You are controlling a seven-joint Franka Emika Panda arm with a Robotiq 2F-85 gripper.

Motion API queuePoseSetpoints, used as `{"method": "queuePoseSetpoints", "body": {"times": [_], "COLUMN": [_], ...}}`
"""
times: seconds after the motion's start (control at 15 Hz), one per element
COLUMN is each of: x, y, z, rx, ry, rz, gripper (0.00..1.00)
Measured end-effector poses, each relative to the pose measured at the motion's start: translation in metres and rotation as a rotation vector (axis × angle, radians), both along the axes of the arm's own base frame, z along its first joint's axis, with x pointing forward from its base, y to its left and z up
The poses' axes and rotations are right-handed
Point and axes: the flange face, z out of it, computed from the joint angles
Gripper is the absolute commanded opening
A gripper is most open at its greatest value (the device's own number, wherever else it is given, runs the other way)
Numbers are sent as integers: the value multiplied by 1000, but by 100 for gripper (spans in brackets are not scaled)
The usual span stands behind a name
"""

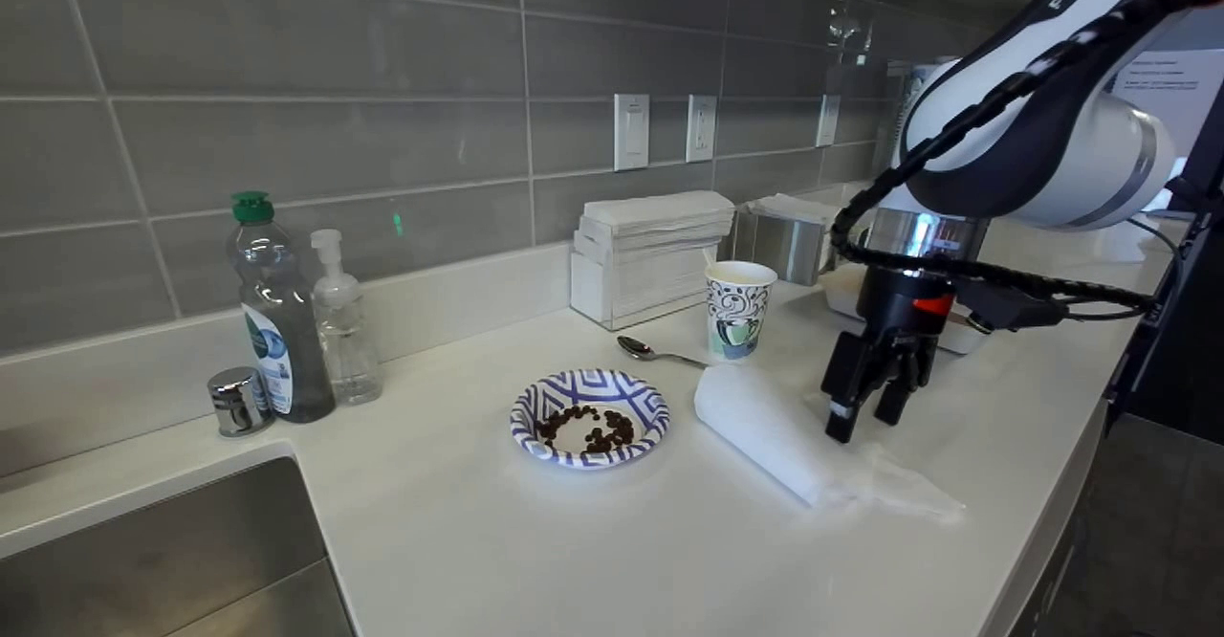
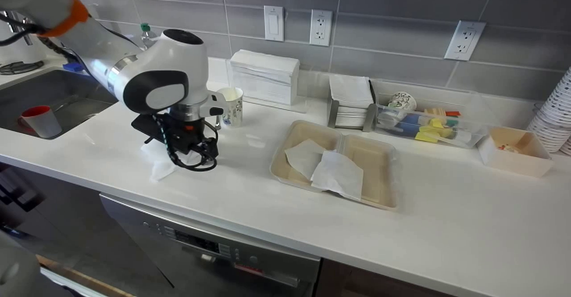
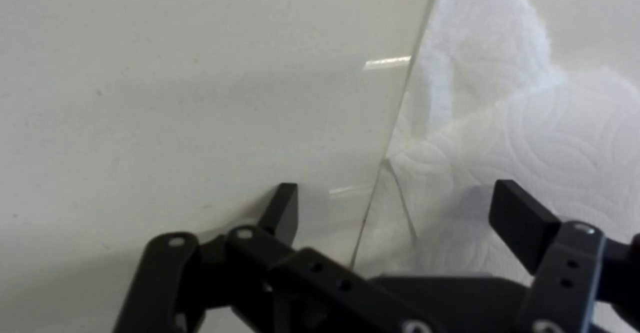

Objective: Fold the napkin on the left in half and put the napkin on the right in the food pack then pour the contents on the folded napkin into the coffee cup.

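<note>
A folded white napkin (image 1: 760, 431) lies on the counter, its thin loose end towards the front; it also shows in the wrist view (image 3: 560, 138). My gripper (image 1: 865, 419) is open and empty, low over the napkin. In the wrist view its fingers (image 3: 392, 193) straddle the napkin's edge, one over bare counter, one over the napkin. White napkin pieces (image 2: 339, 174) lie in the open food pack (image 2: 379, 167), one reaching its front rim. A patterned bowl (image 1: 590, 459) holds small dark brown pieces (image 1: 612, 434). The coffee cup (image 1: 736, 317) stands upright behind the napkin.
A spoon (image 1: 650, 353) lies beside the cup. Napkin holders (image 1: 660, 254) stand along the wall. Soap bottles (image 1: 277, 331) stand by the sink (image 1: 182, 541). A clear bin (image 2: 428, 121), a small box (image 2: 513, 158) and stacked cups (image 2: 553, 114) stand beyond the food pack.
</note>
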Motion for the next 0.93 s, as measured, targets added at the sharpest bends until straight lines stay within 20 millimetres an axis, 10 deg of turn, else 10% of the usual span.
{"method": "queuePoseSetpoints", "body": {"times": [0.93], "x": [5], "y": [10], "z": [-16], "rx": [8], "ry": [-8], "rz": [54], "gripper": [100]}}
